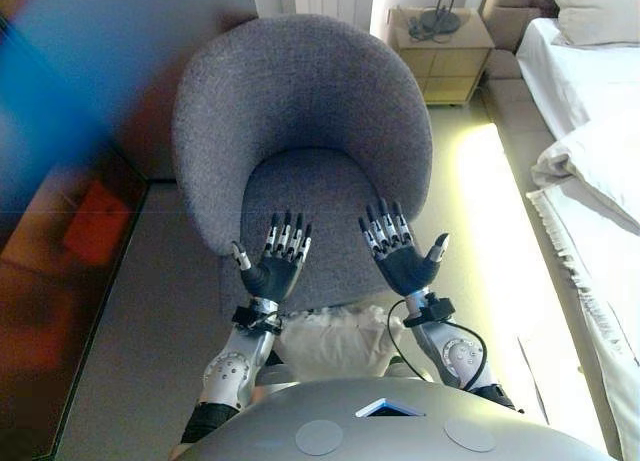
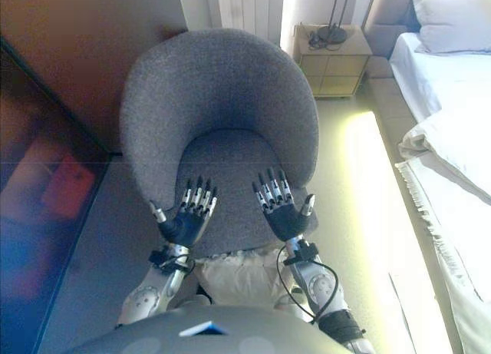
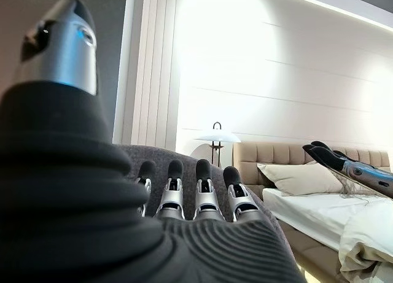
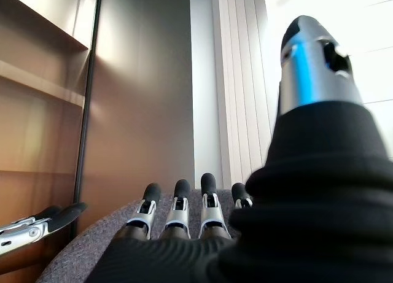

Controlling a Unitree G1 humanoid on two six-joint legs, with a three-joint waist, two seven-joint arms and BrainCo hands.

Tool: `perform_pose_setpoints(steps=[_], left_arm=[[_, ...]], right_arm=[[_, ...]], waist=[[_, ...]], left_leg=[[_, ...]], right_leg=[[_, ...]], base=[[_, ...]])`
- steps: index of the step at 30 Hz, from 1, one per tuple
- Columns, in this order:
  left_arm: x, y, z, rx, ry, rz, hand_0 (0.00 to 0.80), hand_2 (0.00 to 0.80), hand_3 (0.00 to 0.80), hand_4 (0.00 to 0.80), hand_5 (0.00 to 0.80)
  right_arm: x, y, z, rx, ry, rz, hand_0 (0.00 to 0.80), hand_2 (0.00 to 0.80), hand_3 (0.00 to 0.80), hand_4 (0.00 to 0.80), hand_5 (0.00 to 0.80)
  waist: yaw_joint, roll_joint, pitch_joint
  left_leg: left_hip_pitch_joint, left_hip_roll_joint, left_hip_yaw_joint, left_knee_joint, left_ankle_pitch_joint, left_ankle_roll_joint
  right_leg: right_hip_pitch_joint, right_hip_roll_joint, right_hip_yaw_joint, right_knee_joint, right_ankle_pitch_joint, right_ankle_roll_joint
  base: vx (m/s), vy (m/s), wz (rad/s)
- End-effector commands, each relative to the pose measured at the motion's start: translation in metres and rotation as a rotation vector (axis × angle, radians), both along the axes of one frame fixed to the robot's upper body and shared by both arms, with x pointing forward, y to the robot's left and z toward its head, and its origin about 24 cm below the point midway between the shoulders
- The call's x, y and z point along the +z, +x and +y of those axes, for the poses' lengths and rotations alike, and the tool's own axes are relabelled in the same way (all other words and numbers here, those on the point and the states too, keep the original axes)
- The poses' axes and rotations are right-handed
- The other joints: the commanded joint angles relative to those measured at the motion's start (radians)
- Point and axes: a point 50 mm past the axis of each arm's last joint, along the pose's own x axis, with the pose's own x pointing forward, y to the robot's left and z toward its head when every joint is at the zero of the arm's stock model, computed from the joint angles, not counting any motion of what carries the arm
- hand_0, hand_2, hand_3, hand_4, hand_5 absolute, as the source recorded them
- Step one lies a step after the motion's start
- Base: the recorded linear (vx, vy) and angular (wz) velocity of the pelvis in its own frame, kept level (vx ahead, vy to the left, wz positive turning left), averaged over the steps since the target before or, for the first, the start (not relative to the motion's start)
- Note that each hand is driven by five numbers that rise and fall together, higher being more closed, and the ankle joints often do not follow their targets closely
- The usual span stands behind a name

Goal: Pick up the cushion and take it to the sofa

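A white cushion (image 1: pixel 335 341) lies low between my two forearms, close to my body, just in front of the grey round-backed armchair (image 1: pixel 300 111). My left hand (image 1: pixel 272 269) and right hand (image 1: pixel 402 259) are both open, palms up, fingers straight, held side by side over the front edge of the armchair's seat. Neither hand touches the cushion. The cushion also shows in the right eye view (image 2: pixel 242 277). Both wrist views show straight fingers (image 3: pixel 206 194) with nothing held.
A bed (image 1: pixel 600 181) with white bedding runs along the right. A wooden nightstand (image 1: pixel 440 51) with a lamp base stands behind the armchair on the right. A dark cabinet wall (image 1: pixel 60 201) is on the left. A strip of pale floor (image 1: pixel 490 231) lies between armchair and bed.
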Motion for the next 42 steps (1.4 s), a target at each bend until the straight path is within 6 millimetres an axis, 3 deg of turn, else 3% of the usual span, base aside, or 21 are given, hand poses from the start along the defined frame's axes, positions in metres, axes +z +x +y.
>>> perform_pose_setpoints(steps=[1, 4, 6, 8, 15, 20, 24, 29, 34, 42], left_arm=[[0.012, 0.018, 0.021, 0.004, 0.335, -0.024, 0.000, 0.000, 0.000, 0.000, 0.000], [0.012, 0.026, 0.056, 0.074, 0.978, 0.073, 0.000, 0.000, 0.000, 0.000, 0.000], [0.026, 0.034, 0.078, 0.119, 1.344, 0.042, 0.000, 0.000, 0.000, 0.000, 0.000], [0.030, 0.037, 0.086, 0.102, 1.353, 0.054, 0.000, 0.000, 0.000, 0.000, 0.000], [0.026, 0.030, 0.085, 0.087, 1.299, 0.065, 0.000, 0.000, 0.000, 0.000, 0.000], [0.022, 0.026, 0.087, 0.071, 1.253, 0.095, 0.000, 0.000, 0.000, 0.000, 0.000], [0.017, 0.017, 0.085, 0.066, 1.211, 0.123, 0.000, 0.000, 0.000, 0.000, 0.000], [0.014, 0.007, 0.080, 0.063, 1.139, 0.138, 0.000, 0.000, 0.000, 0.000, 0.000], [0.014, 0.003, 0.071, 0.016, 1.130, 0.111, 0.000, 0.000, 0.000, 0.000, 0.000], [0.012, -0.008, 0.073, 0.025, 1.134, 0.151, 0.000, 0.000, 0.000, 0.000, 0.000]], right_arm=[[0.022, 0.017, -0.002, -0.041, -0.197, -0.136, 0.000, 0.000, 0.000, 0.000, 0.000], [0.015, 0.023, -0.029, -0.123, -0.774, -0.094, 0.000, 0.000, 0.000, 0.000, 0.000], [0.017, 0.026, -0.047, -0.158, -1.138, -0.096, 0.000, 0.000, 0.000, 0.000, 0.000], [0.020, 0.026, -0.063, -0.180, -1.321, -0.087, 0.000, 0.000, 0.000, 0.000, 0.000], [0.017, 0.023, -0.068, -0.167, -1.313, -0.062, 0.000, 0.000, 0.000, 0.000, 0.000], [0.011, 0.015, -0.068, -0.132, -1.275, -0.040, 0.000, 0.000, 0.000, 0.000, 0.000], [0.008, 0.007, -0.071, -0.090, -1.280, -0.047, 0.000, 0.000, 0.000, 0.000, 0.000], [0.009, 0.006, -0.074, -0.077, -1.295, -0.053, 0.000, 0.000, 0.000, 0.000, 0.000], [0.008, 0.001, -0.081, -0.098, -1.300, -0.026, 0.000, 0.000, 0.000, 0.000, 0.000], [-0.006, -0.016, -0.078, -0.028, -1.295, 0.004, 0.000, 0.000, 0.000, 0.000, 0.000]], waist=[[0.013, -0.023, 0.026], [0.014, -0.025, 0.033], [0.013, -0.031, 0.036], [0.011, -0.037, 0.042], [0.016, -0.052, 0.082], [0.012, -0.053, 0.114], [0.014, -0.041, 0.127], [0.039, -0.020, 0.154], [0.033, -0.022, 0.165], [0.011, -0.052, 0.146]], left_leg=[[0.029, -0.014, 0.054, 0.006, 0.010, 0.035], [0.032, -0.018, 0.046, 0.006, 0.013, 0.036], [0.029, -0.021, 0.040, 0.006, 0.017, 0.037], [0.027, -0.022, 0.036, 0.006, 0.021, 0.037], [0.023, -0.015, 0.017, 0.091, -0.010, 0.040], [-0.015, 0.005, -0.013, 0.179, -0.018, 0.032], [-0.030, 0.041, -0.031, 0.177, 0.047, 0.007], [-0.103, 0.095, -0.071, 0.164, 0.185, -0.026], [-0.122, 0.104, -0.063, 0.174, 0.191, -0.026], [-0.112, 0.100, -0.028, 0.385, 0.174, -0.015]], right_leg=[[-0.041, 0.007, -0.019, 0.001, 0.092, -0.053], [-0.038, 0.012, -0.017, 0.002, 0.092, -0.056], [-0.040, 0.014, -0.014, 0.003, 0.091, -0.059], [-0.045, 0.014, -0.010, 0.006, 0.093, -0.058], [-0.043, 0.008, 0.022, 0.074, 0.067, -0.068], [-0.063, 0.017, 0.017, 0.157, 0.026, -0.088], [-0.059, 0.039, 0.007, 0.155, 0.005, -0.105], [-0.058, 0.081, -0.012, 0.136, -0.011, -0.130], [-0.075, 0.091, -0.020, 0.125, -0.006, -0.139], [-0.080, 0.095, -0.055, 0.108, 0.016, -0.166]], base=[[0.000, 0.000, 0.00], [0.000, 0.000, 0.00], [0.000, 0.000, 0.00], [0.000, 0.000, 0.00], [0.028, -0.066, -0.09], [0.004, -0.106, -0.02], [0.003, -0.107, 0.06], [-0.043, -0.119, 0.14], [-0.038, -0.117, 0.15], [0.028, -0.102, 0.29]])
